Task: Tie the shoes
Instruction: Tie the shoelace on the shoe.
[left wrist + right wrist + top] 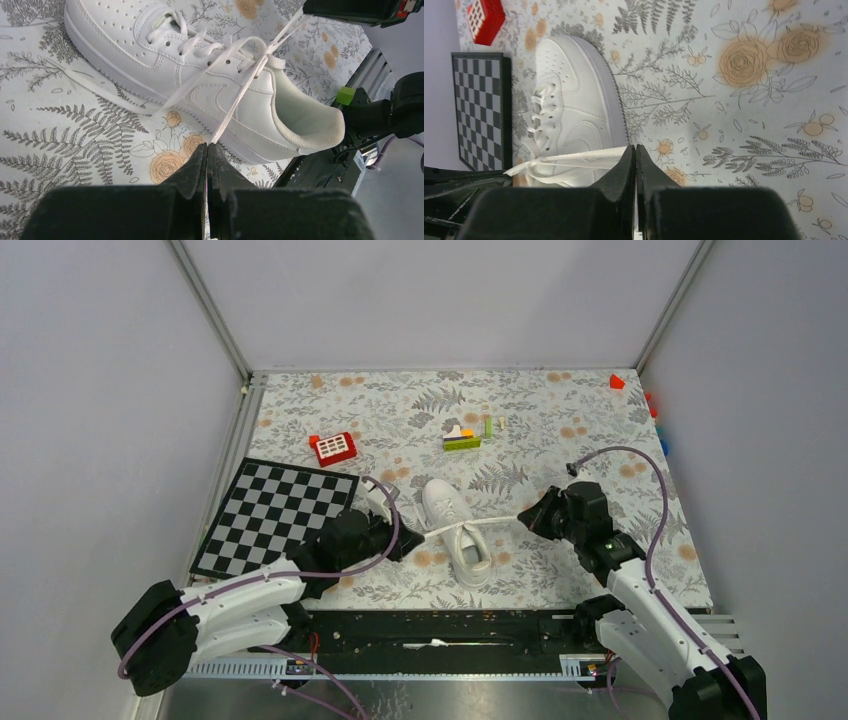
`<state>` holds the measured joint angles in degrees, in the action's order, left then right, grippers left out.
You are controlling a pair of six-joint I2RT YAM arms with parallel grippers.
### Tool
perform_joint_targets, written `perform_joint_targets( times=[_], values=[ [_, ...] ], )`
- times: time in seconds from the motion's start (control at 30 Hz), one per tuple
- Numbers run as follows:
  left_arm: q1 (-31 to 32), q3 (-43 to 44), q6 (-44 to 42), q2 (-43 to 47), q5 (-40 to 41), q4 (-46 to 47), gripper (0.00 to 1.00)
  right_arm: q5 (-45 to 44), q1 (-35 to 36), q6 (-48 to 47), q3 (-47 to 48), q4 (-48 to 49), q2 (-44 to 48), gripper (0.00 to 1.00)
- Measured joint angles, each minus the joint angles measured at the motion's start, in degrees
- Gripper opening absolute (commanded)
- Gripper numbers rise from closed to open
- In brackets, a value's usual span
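The left pincer (405,540) was clamped shut on one of the laces (235,107) at the shoe's 9 o'clock. The right pincer (525,520) was pinched tight on the other at 3 o'clock. The shoe (455,530) lay near the middle of the cloth (560,570), toe towards 11 and heel towards 5. Both laces ran taut from a crossing over the tongue.

To me it looked like the first knot being drawn snug. The next move would call for some slack and a fresh grip to form loops, with an even pull so the shoe did not slide.

The cloth was pale with ferns and orange roses. A checkerboard (275,515) lay at 9, a red block (333,447) at 11 and some bricks (462,438) at 12. Plain white walls (430,300) closed in the space.
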<state>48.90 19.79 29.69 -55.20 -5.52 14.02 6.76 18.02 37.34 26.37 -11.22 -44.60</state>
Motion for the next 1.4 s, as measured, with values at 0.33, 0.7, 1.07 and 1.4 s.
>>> perform_joint_targets(
  times=[0.33, 0.7, 1.07, 1.4],
  values=[
    [0.00, -1.68, 3.08, 0.50, 2.51, 1.75, 0.00, 0.87, -0.63, 0.72, -2.51, 1.79, -0.57, 0.00],
    [-4.74, 9.25, -3.91, 0.52, 1.90, -7.17, 0.00, 0.20, -1.33, -0.94, 7.15, -3.23, 0.50, 0.00],
    [-9.88, 10.69, -7.85, -1.62, 2.25, -10.93, 0.00, -8.20, -4.11, -2.99, 7.06, -9.14, 7.54, 0.00],
    [-9.60, 9.53, -5.62, -5.84, -1.53, -8.92, 0.12, -7.48, -4.11, -3.10, 3.61, -9.03, 6.14, 0.00]
  ],
)
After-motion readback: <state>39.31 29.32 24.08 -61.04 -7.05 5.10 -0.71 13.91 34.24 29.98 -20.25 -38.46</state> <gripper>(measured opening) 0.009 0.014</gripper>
